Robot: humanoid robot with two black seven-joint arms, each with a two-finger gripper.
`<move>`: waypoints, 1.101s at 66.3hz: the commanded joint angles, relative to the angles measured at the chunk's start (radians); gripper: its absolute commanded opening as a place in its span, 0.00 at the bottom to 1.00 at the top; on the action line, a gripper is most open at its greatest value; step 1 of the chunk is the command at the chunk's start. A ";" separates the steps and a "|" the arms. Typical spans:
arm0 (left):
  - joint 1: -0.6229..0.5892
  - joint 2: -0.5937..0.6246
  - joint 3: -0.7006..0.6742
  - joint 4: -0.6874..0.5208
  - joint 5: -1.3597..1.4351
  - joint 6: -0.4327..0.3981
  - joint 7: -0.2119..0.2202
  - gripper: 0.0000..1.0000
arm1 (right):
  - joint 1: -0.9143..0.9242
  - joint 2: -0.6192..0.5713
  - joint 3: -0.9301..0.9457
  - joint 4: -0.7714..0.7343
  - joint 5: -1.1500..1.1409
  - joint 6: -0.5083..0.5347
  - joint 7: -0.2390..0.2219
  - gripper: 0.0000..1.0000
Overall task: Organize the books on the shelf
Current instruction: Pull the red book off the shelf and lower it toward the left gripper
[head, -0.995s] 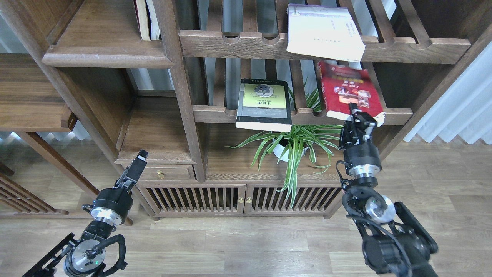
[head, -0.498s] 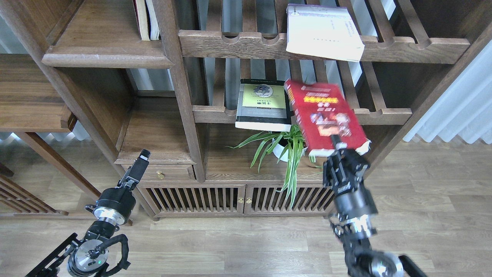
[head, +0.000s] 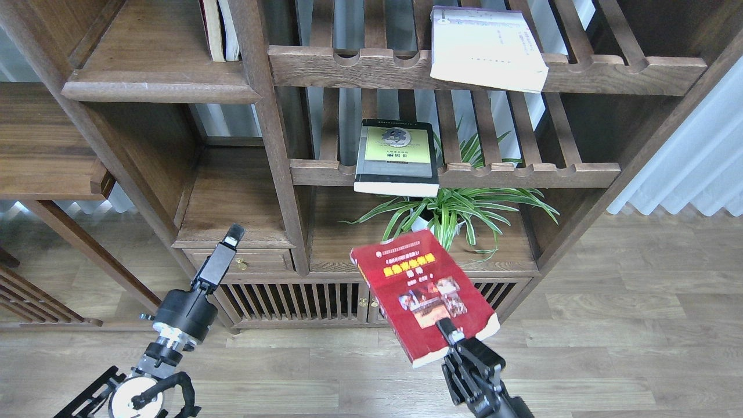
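My right gripper (head: 448, 332) is shut on the near edge of the red book (head: 421, 293), which has a yellow title and photos. It holds the book flat in the air in front of the low cabinet, clear of the racks. The black-grey book (head: 397, 157) with a yellow-green panel lies on the middle slatted rack, overhanging its front rail. The white book (head: 486, 49) lies on the upper slatted rack, also overhanging. The solid plank shelf (head: 151, 87) with a rounded front lip is at the upper left. My left gripper (head: 232, 237) is empty, low at the left, fingers together.
Two upright books (head: 219, 29) stand at the right end of the plank shelf. A spider plant (head: 450, 209) in a white pot sits on the cabinet top below the middle rack. A small drawer unit (head: 241, 255) is just beyond my left gripper. A white curtain (head: 691, 151) hangs at right.
My right gripper has pulled the red book off the middle rack and carried it down and left toward me. My left gripper has risen slightly and shifted right.
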 commanded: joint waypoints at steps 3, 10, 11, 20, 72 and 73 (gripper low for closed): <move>0.054 -0.004 0.015 0.004 0.000 0.000 -0.004 1.00 | 0.001 -0.005 -0.007 -0.016 0.000 0.000 0.000 0.05; 0.097 -0.010 0.038 -0.004 -0.005 0.000 0.000 1.00 | 0.021 0.005 -0.049 -0.046 -0.003 0.000 0.000 0.05; 0.100 -0.010 0.041 -0.007 -0.005 0.000 0.000 1.00 | 0.022 0.005 -0.050 -0.046 -0.003 0.000 0.000 0.05; 0.111 -0.016 0.059 -0.029 -0.067 0.000 -0.006 1.00 | 0.033 0.024 -0.102 -0.059 -0.006 0.000 -0.003 0.06; 0.136 -0.045 0.161 -0.159 -0.307 0.000 0.033 1.00 | 0.119 0.127 -0.181 -0.151 -0.013 0.000 -0.049 0.10; 0.137 -0.045 0.161 -0.161 -0.308 0.000 0.033 1.00 | 0.121 0.128 -0.181 -0.155 -0.013 0.000 -0.051 0.10</move>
